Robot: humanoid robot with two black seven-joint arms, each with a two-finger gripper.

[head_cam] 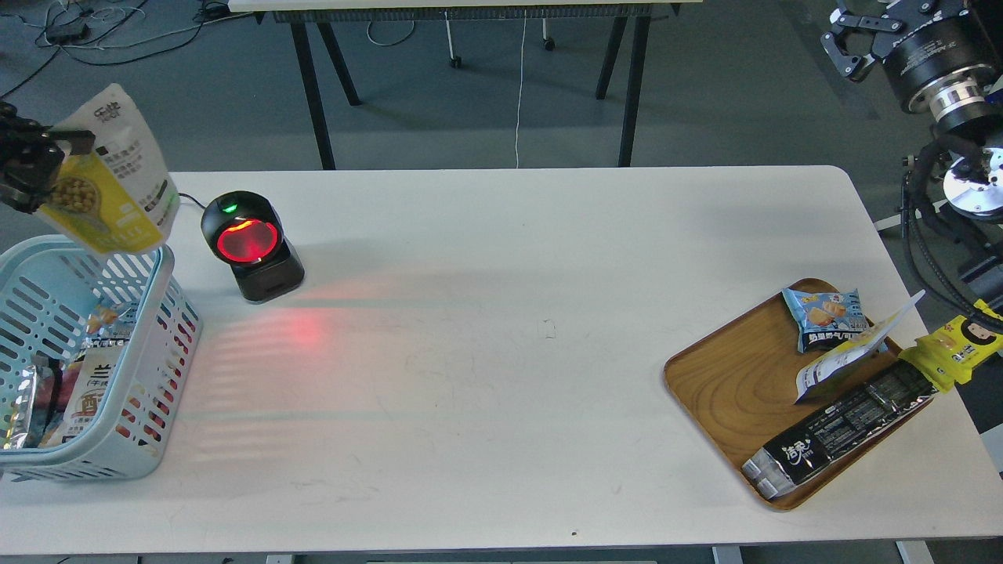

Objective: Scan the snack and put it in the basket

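Nearest, the white tabletop [501, 407] lies broadly bare between the light blue basket [161, 313] at its left edge and the wooden tray [729, 384] at right. Farther back, the left claw [35, 168] grips the yellow bean pouch [110, 180] above the basket's far rim, long axis tilted, top leaning up-right, beside the barcode scanner [251, 247]. The right claw [850, 39] hangs spread and empty off the far right corner.

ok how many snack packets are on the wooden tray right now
4: blue biscuit packet at the wooden tray's far corner, white pouch beside it, long black packet along the right edge, yellow packet overhanging. Others may be hidden.
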